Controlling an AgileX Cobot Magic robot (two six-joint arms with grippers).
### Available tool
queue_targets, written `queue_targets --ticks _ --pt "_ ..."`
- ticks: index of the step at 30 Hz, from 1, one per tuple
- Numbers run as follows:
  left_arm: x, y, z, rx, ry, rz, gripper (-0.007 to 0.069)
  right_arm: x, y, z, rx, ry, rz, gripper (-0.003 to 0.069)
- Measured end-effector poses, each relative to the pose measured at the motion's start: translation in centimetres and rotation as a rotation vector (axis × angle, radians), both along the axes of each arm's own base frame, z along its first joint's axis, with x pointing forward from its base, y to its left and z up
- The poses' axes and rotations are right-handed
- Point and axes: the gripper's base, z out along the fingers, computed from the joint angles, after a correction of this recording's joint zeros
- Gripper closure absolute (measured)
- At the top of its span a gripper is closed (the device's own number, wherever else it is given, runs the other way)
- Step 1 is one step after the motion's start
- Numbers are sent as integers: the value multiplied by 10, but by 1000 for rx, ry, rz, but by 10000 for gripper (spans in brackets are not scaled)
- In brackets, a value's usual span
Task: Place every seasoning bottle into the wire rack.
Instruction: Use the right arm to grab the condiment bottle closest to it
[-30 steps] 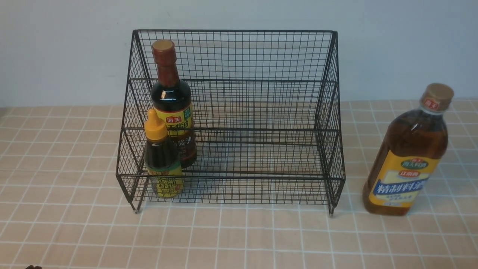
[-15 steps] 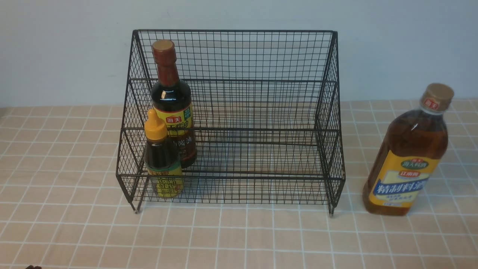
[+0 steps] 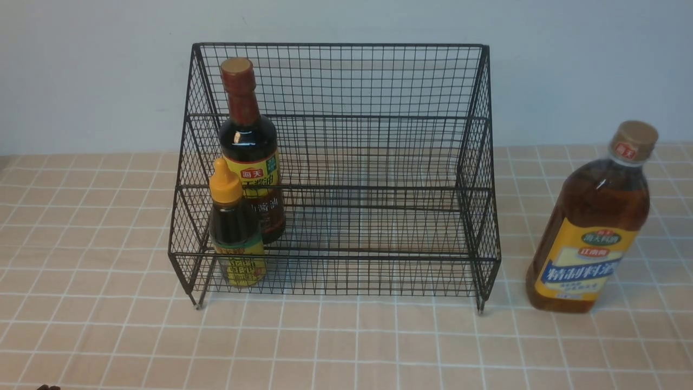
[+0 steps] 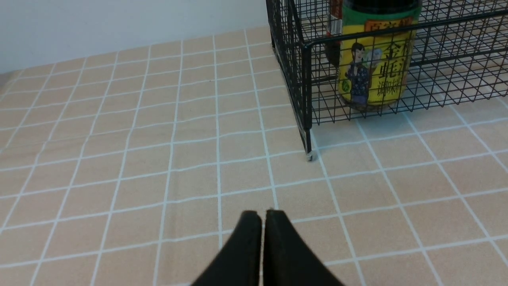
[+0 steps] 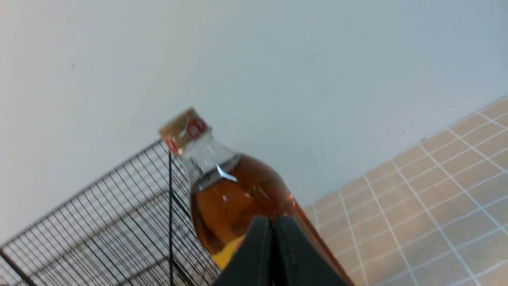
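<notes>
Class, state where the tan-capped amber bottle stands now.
In the front view the amber bottle stands upright on the tiled table, on the robot's right, outside the wire rack and beside its right wall.

Tan tiled worktop [image 3: 346, 346], white grid lines. On it: rack [image 3: 379, 187] at mid-back, on small feet; amber bottle [image 3: 590, 227] upright just right of it, apart. The small bottle [image 3: 235, 227] probably sits on the rack's mesh.

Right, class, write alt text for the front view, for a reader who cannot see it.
A black wire rack on a tiled table holds two upright bottles at its left end: a small bottle with a yellow cap in front, a taller soy bottle behind it. An amber bottle stands outside, on the table to the rack's right.
</notes>
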Motion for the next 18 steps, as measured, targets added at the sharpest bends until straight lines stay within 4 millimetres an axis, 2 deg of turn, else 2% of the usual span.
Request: queue_targets --ticks 5,9,12,13,14,16,18 --pt "0 0 0 0 0 0 631 -1 -3 4 20 -41 -26 673" --pt "0 0 0 -1 0 0 631 -4 -8 17 37 -147 -88 673" --pt "0 0 0 -1 0 0 631 -8 -8 35 -32 -201 -96 673" --pt "0 0 0 -1 0 0 631 -10 -7 56 -114 -242 -107 673" --pt "0 0 0 -1 0 0 631 -11 -7 67 -152 -259 -111 673" --pt "0 0 0 -1 0 0 631 -6 -4 90 -248 -241 -105 673" --pt "0 0 0 -1 0 0 631 8 -2 104 -325 -167 -85 667"
